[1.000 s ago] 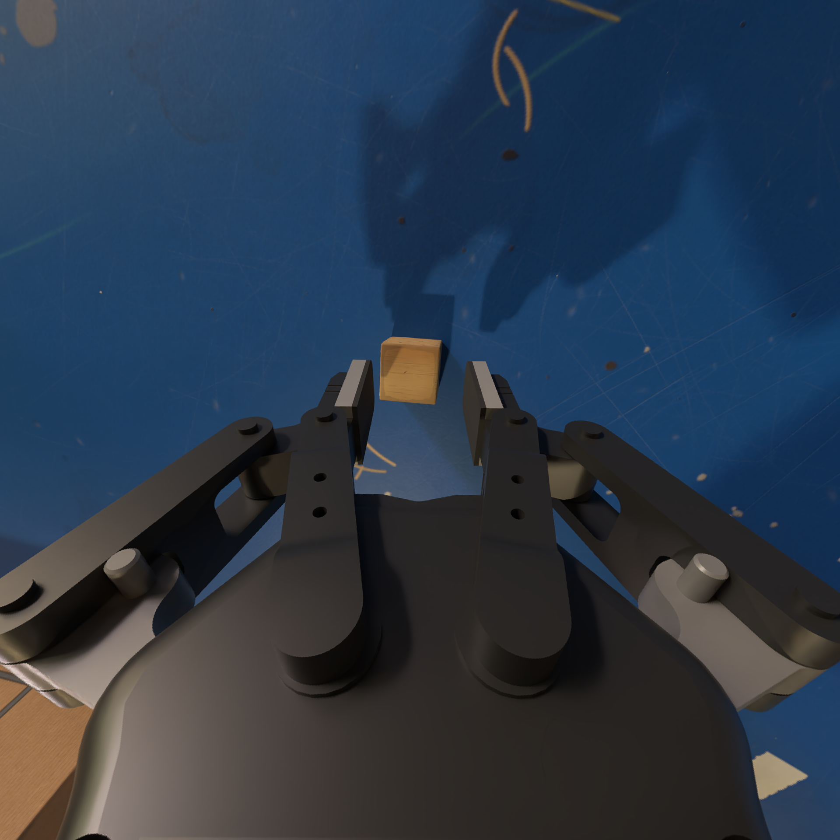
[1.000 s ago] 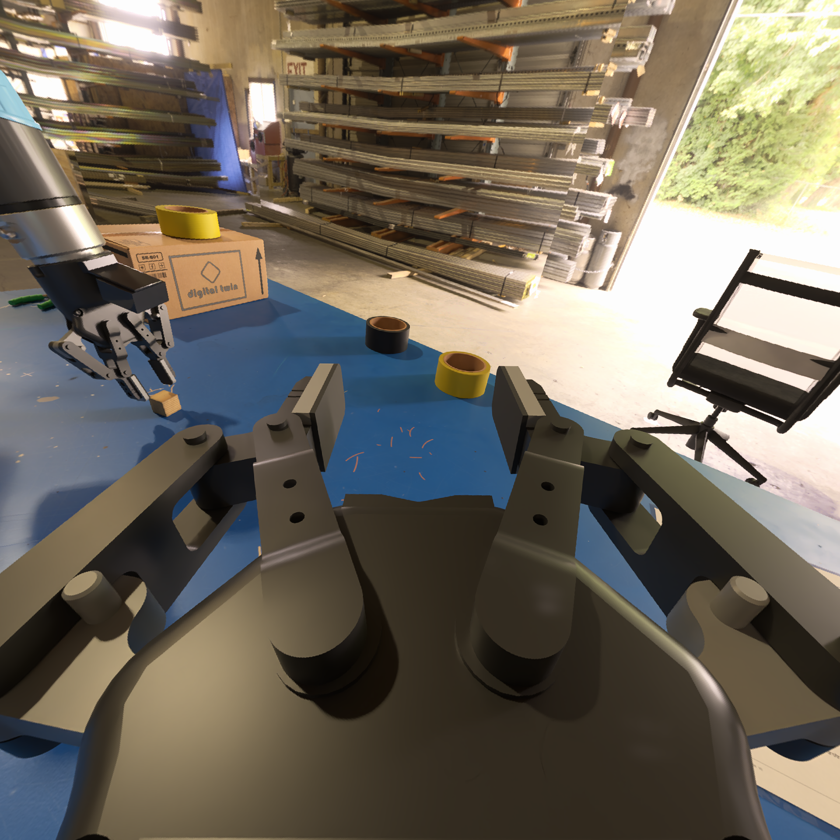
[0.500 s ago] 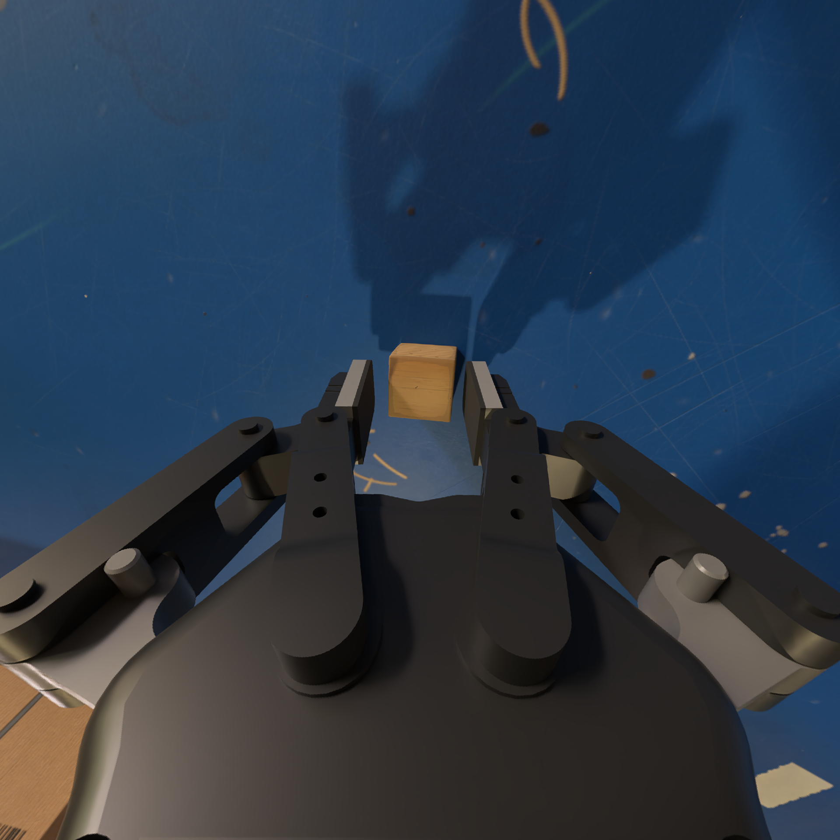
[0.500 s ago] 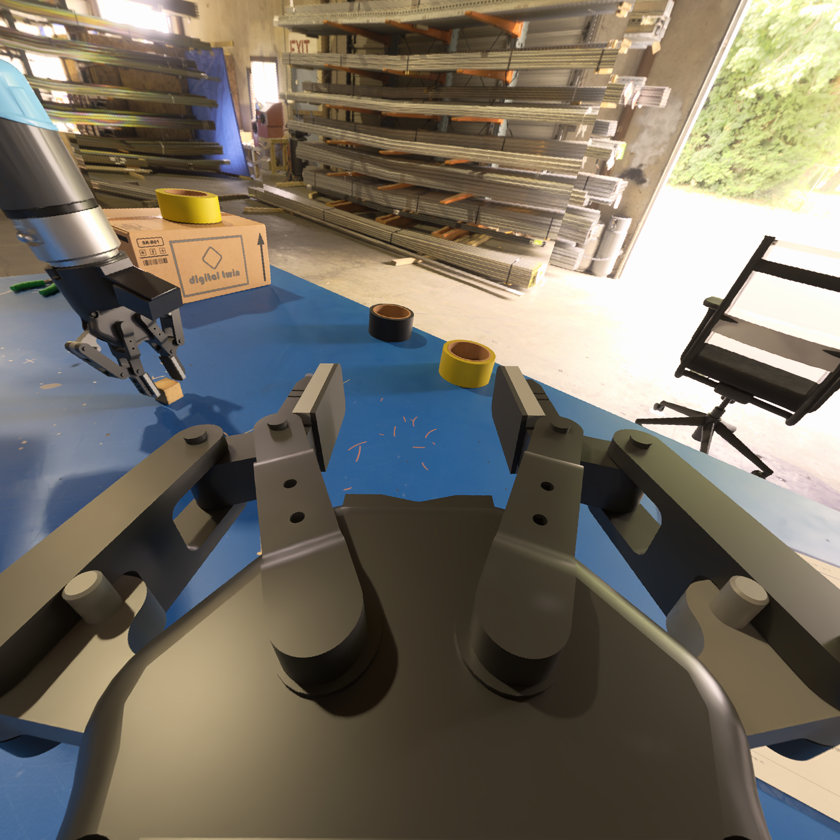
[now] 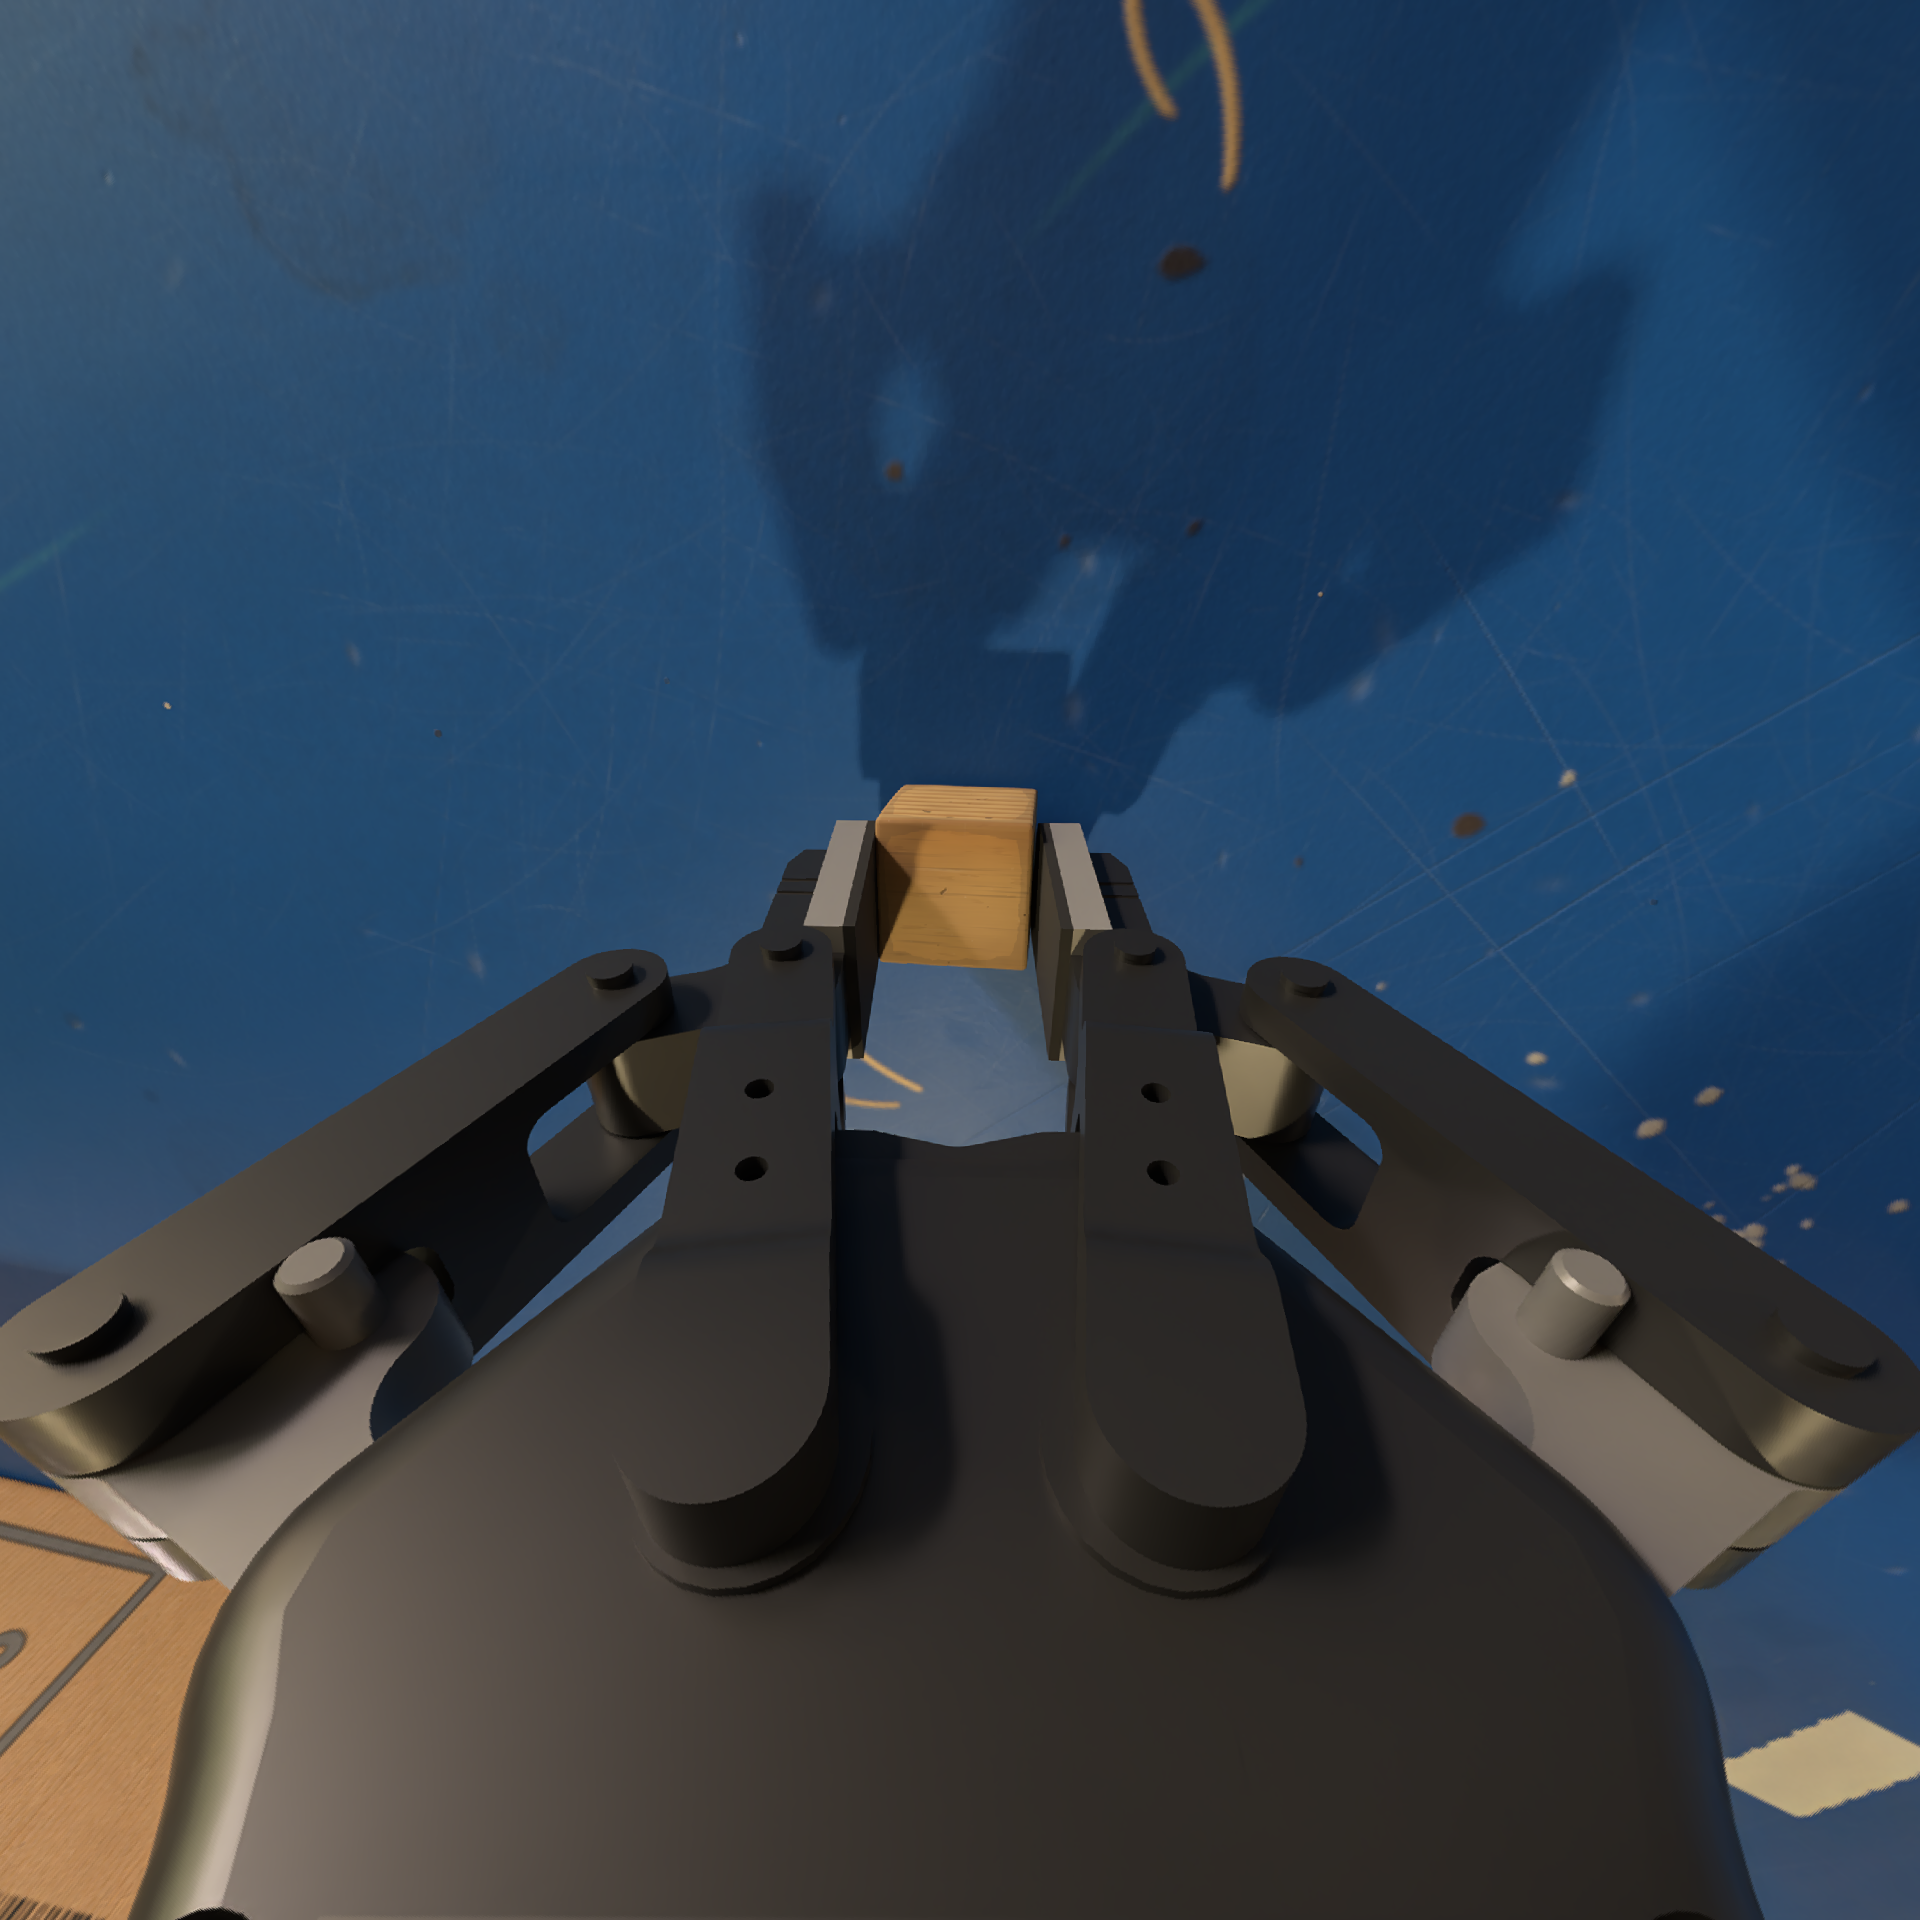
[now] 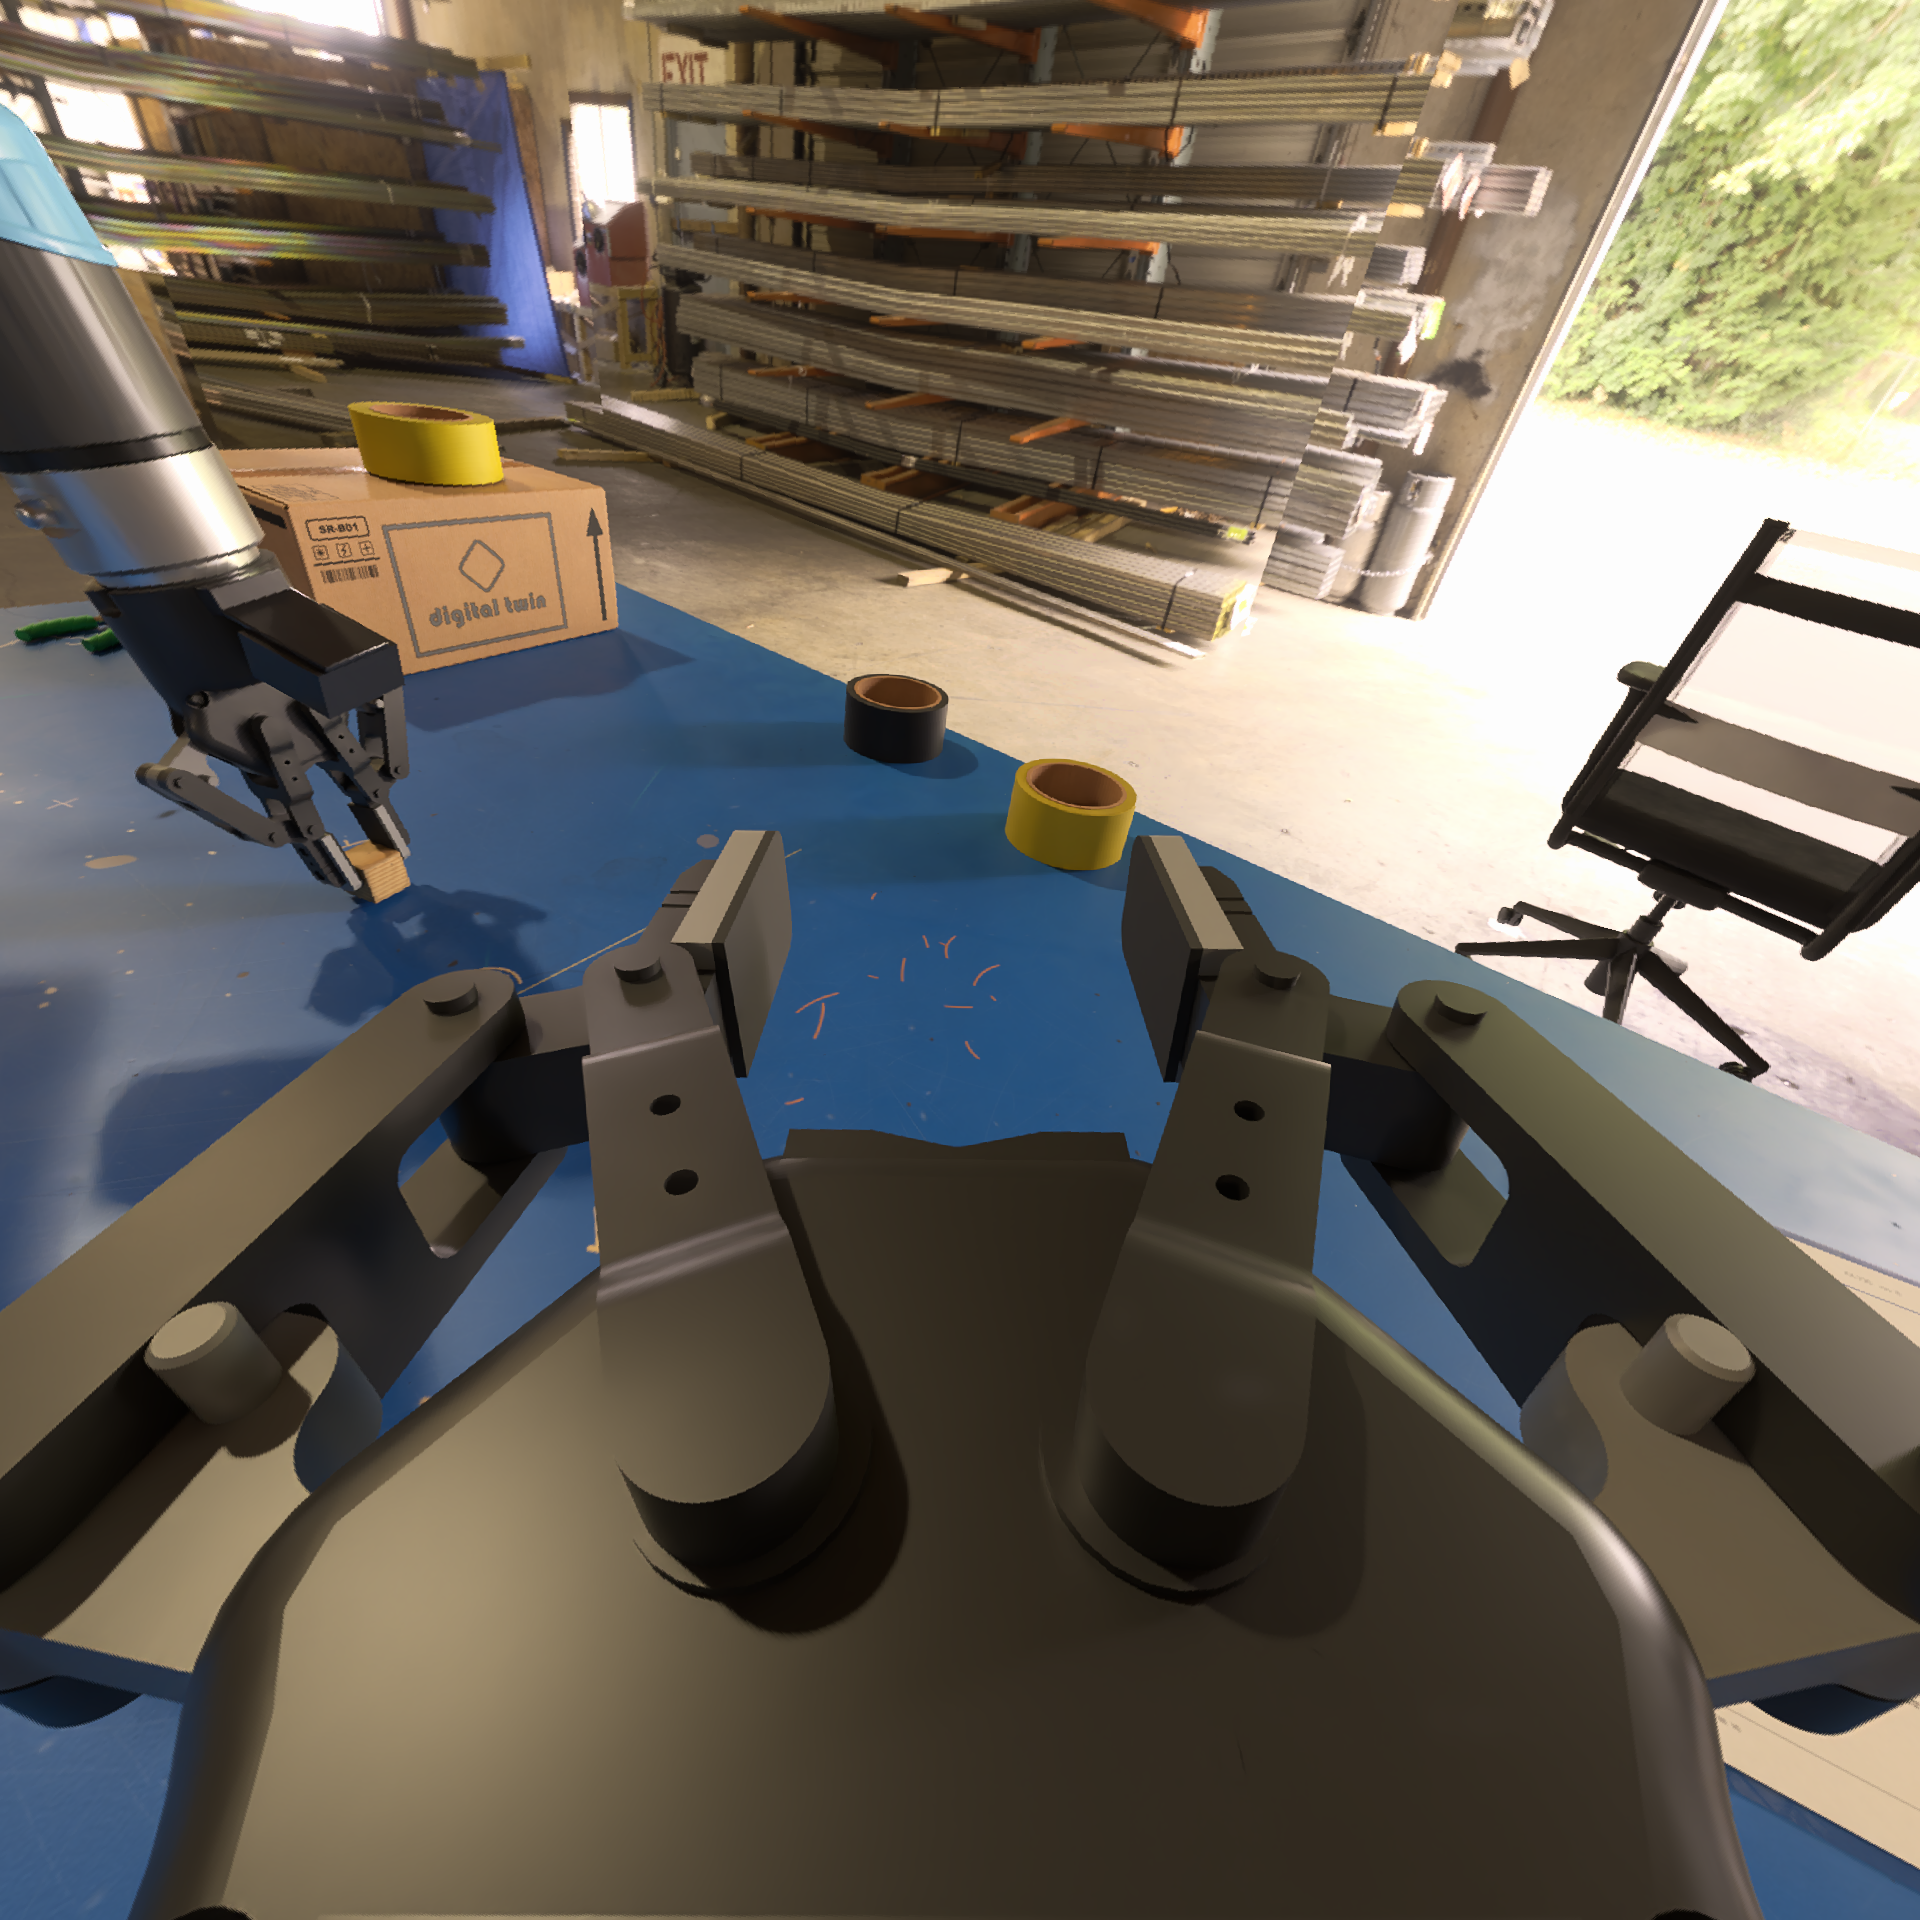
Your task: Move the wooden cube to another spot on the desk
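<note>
The wooden cube is a small light-brown block on the blue desk. My left gripper is shut on it, one pad against each side face, fingertips down at the desk surface. In the right wrist view the cube shows at the tips of the left gripper, at the left. I cannot tell whether the cube touches the desk or hangs just above it. My right gripper is open and empty, held above the desk well to the right of the cube.
A cardboard box with a yellow tape roll on top stands behind the left arm. A black tape roll and a second yellow roll lie near the desk's far edge. An office chair stands on the floor beyond.
My left gripper has moved forward over the cube and its fingers have closed from open to shut on it. The right wrist view has shifted slightly.
</note>
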You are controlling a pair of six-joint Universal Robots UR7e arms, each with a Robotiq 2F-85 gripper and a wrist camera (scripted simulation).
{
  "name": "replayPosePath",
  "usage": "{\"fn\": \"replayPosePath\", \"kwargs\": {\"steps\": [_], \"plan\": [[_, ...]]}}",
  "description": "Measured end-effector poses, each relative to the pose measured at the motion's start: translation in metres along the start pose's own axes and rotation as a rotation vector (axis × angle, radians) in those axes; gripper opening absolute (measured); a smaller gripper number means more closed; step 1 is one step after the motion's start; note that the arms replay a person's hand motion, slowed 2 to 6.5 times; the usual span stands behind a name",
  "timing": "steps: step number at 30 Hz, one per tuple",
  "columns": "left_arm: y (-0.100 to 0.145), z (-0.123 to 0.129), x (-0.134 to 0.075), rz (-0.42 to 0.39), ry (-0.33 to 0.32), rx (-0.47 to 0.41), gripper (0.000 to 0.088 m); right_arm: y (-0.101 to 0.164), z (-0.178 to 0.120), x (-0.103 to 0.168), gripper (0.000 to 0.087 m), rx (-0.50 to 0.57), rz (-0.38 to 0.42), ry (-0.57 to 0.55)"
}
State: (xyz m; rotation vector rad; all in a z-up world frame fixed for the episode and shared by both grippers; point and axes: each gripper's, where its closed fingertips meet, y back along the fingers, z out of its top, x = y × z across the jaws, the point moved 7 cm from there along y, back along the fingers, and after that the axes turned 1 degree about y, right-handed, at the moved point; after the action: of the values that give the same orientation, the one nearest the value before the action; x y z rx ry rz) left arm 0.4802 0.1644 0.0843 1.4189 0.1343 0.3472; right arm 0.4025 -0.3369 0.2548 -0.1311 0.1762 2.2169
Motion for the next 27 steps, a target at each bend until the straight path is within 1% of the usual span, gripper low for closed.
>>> {"fn": "replayPosePath", "kwargs": {"steps": [5, 9, 12, 16, 21, 24, 27], "plan": [[0.008, -0.001, 0.001, 0.026, -0.011, -0.033, 0.0264, -0.001, -0.001, 0.000, 0.0572, 0.004, 0.005, -0.001], [0.018, -0.002, 0.001, 0.052, -0.006, -0.065, 0.0264, -0.001, -0.002, 0.000, 0.0567, 0.011, 0.010, 0.000], [0.029, -0.004, 0.003, 0.094, 0.003, -0.087, 0.0264, -0.002, -0.003, 0.000, 0.0565, 0.017, 0.010, 0.004], [0.048, -0.009, 0.007, 0.192, 0.023, -0.110, 0.0264, -0.002, -0.003, 0.000, 0.0564, 0.025, 0.009, 0.009], [0.080, -0.014, 0.012, 0.363, 0.082, -0.143, 0.0264, -0.002, -0.004, 0.000, 0.0563, 0.034, 0.009, 0.014], [0.102, -0.013, 0.012, 0.454, 0.118, -0.191, 0.0264, -0.002, -0.004, 0.000, 0.0562, 0.036, 0.008, 0.016], [0.123, -0.007, 0.007, 0.517, 0.132, -0.269, 0.0264, -0.001, -0.004, 0.000, 0.0560, 0.035, 0.008, 0.015]]}}
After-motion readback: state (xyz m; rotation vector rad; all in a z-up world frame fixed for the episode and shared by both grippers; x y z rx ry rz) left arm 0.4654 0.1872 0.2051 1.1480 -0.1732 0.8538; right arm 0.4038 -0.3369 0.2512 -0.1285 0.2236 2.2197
